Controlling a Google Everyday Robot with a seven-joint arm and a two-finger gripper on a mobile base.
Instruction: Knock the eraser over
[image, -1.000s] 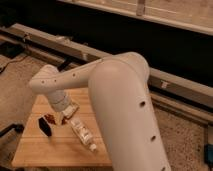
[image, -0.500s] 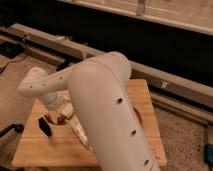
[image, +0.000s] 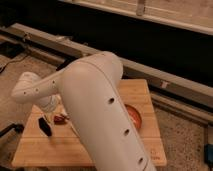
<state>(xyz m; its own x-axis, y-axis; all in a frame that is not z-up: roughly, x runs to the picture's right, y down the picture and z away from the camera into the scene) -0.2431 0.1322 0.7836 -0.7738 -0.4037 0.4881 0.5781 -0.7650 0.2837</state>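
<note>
one black eraser sat near the left edge of the wooden table, just beside a reddish wrapped item; the gripper hung just above it, its opening impossible to tell.

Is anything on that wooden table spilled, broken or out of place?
Nothing stands out. The eraser sits near the left edge of the table, a reddish-brown wrapped item beside it, the gripper just above them. No spill shows, though the arm hides much of the tabletop.
</note>
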